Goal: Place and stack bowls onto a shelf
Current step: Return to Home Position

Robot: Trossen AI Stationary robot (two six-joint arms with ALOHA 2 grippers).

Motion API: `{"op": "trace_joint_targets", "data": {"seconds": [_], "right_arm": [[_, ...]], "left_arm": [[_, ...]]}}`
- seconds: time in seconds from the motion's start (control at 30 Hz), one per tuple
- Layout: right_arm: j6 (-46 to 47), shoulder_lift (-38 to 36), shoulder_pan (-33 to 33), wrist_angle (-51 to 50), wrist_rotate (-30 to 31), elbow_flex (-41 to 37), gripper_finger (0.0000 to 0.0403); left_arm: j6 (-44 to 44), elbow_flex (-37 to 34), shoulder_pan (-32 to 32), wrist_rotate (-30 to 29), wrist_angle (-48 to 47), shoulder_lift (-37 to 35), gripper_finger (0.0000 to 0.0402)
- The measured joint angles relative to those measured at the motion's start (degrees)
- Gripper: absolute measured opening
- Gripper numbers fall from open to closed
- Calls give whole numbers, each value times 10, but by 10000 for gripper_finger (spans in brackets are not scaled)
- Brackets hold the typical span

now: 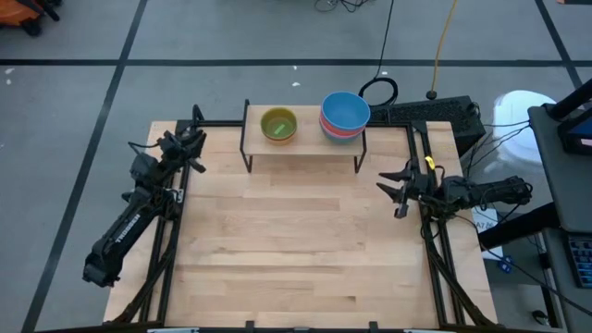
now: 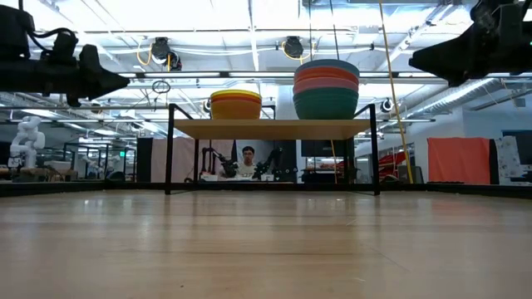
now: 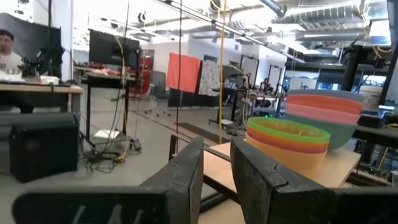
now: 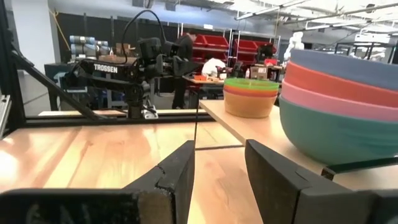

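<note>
The shelf [image 1: 305, 141] stands by the table's far edge on thin black legs. Two stacks of bowls rest on its board. The left stack [image 1: 277, 124] has a green bowl on top of orange and yellow ones [image 3: 287, 142]. The right stack [image 1: 344, 113] runs blue, red, pink, then teal at the bottom [image 4: 341, 111]. No purple bowl shows. My left gripper [image 1: 196, 139] hovers open above the table's far left corner, left of the shelf. My right gripper [image 1: 396, 191] hovers open at the right edge, nearer than the shelf. Both hold nothing.
Black frame rails run along the table's left, right and far edges [image 1: 421, 139]. Bare wood tabletop [image 1: 296, 250] stretches from the shelf to the near edge. A black box and cables [image 1: 435, 111] lie beyond the far right corner. A person [image 2: 248, 162] sits far behind the shelf.
</note>
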Motion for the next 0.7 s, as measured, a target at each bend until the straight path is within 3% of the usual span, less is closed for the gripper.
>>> {"op": "trace_joint_targets", "data": {"seconds": [0.33,0.7], "right_arm": [[-1,0,0,-30,0,-16,134],[12,5,0,41,0,-68,134]], "left_arm": [[42,0,0,0,-10,0,86],[45,0,0,0,-97,0,86]]}}
